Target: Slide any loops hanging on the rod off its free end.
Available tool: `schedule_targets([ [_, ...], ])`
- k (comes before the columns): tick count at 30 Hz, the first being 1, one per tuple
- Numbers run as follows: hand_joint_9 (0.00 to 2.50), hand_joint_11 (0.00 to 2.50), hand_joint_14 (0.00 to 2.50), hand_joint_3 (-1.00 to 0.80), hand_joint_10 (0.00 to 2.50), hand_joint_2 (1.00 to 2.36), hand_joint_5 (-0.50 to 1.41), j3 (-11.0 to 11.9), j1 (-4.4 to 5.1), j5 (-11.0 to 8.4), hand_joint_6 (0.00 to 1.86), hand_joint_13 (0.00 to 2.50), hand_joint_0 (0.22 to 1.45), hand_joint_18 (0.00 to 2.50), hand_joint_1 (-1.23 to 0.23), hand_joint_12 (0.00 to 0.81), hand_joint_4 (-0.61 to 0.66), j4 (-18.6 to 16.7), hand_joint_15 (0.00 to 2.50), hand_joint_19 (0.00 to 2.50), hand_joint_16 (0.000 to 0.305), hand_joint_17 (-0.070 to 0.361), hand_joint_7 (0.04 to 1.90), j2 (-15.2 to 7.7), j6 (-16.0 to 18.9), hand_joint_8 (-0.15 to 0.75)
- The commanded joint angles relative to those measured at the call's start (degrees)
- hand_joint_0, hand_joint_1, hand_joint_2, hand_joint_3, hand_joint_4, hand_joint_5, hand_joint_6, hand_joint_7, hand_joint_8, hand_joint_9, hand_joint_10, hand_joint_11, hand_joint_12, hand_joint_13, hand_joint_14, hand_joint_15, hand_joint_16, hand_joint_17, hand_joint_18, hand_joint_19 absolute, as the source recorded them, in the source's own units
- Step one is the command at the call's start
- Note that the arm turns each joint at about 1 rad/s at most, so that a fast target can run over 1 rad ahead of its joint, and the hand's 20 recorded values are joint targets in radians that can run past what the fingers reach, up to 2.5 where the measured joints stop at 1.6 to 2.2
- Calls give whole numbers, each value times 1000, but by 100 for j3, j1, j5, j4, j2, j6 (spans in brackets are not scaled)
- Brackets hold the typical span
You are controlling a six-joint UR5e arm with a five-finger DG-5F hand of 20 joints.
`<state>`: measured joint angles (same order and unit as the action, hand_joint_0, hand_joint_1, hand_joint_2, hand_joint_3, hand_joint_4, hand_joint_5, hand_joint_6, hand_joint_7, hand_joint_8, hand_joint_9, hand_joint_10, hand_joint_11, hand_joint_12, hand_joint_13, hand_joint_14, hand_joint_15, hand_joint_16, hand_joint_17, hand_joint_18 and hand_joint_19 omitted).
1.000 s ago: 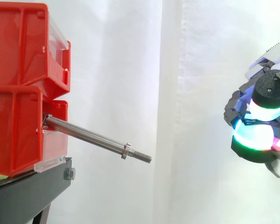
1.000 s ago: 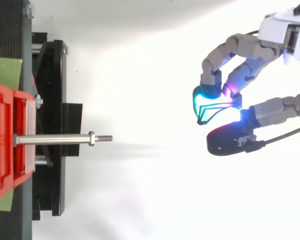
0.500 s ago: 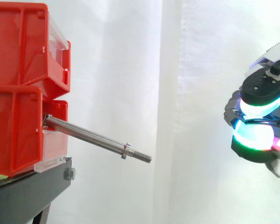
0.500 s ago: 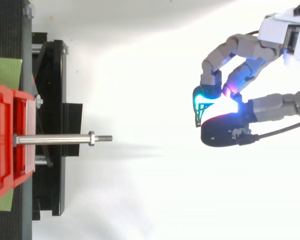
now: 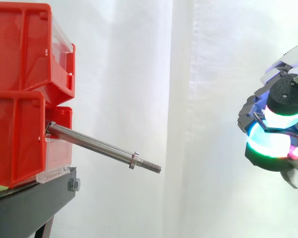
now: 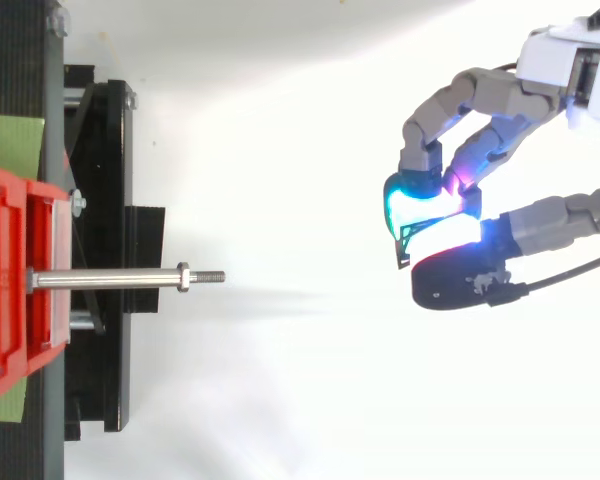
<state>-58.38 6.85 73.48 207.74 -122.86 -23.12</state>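
The thumb has shifted slightly against the fingers since half a second ago. The rod is unchanged and bare, jutting from the red bins. The thin dark loop could slip and drop if that pinch loosens. The hand, well clear at 3 o'clock of the rod's tip, has its fingers curled, pinching the loop against the thumb.

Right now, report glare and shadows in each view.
Top view: the rod throws a faint grey streak past its free end; the hand's glowing pads wash out white around the thin dark loop it pinches. Side view: bright curtain, a highlight along the rod's top.
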Motion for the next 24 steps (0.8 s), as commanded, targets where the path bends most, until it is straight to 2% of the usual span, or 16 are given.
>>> schedule_targets([
  [1, 883, 871, 20, -425, 26, 1006, -168, 2, -8, 0, 955, 790, 694, 716, -860, 341, 3, 13, 520, 460, 45, 102, 807, -1, 1, 257],
  [8, 895, 871, 20, -500, 27, 1000, -161, 2, 1, 0, 947, 791, 653, 716, -820, 338, 53, 83, 524, 468, 45, 101, 812, -1, 53, 257],
  [15, 923, 847, 21, -500, 24, 1000, -149, 2, 1, 0, 939, 808, 620, 722, -682, 340, 73, 83, 523, 486, 44, 100, 858, -1, 53, 262],
  [24, 977, 851, 22, -328, 27, 1013, -131, 11, 10, 0, 933, 817, 580, 713, -605, 357, 44, 100, 548, 549, 47, 105, 909, -1, 53, 272],
])
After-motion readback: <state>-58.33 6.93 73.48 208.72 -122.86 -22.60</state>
